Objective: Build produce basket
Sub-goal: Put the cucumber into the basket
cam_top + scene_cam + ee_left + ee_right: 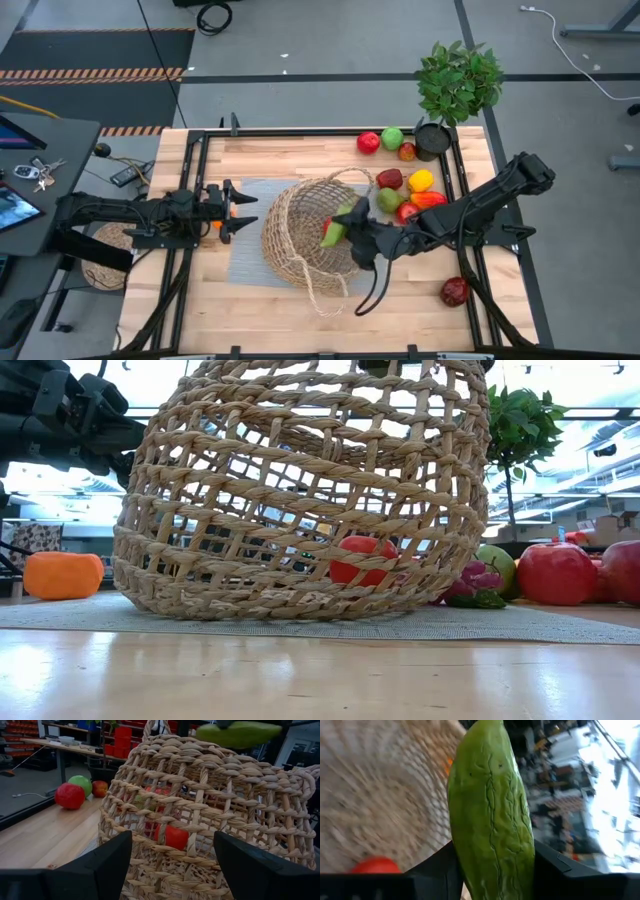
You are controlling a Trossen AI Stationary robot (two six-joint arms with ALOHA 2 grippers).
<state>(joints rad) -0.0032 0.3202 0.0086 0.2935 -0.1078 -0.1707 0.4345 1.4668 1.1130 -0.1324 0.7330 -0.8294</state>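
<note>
The woven basket stands on a grey mat at the table's middle. A red piece shows through its weave and lies inside. My right gripper is shut on a long green vegetable above the basket's right rim. My left gripper stands open and level just left of the basket, its fingers pointing at the wall, with a small gap to it in the high view. An orange piece lies by the left gripper. My right gripper pinches the green vegetable's two long sides between its two fingers, near one end. The fingers come from the table's right, slanting slightly down, and lie across the vegetable. It juts out sideways from them, lifted clear over the basket's opening.
More produce lies in a heap at the right: red, green, dark red, yellow. A dark red piece lies alone at the near right. A potted plant stands at the far right corner.
</note>
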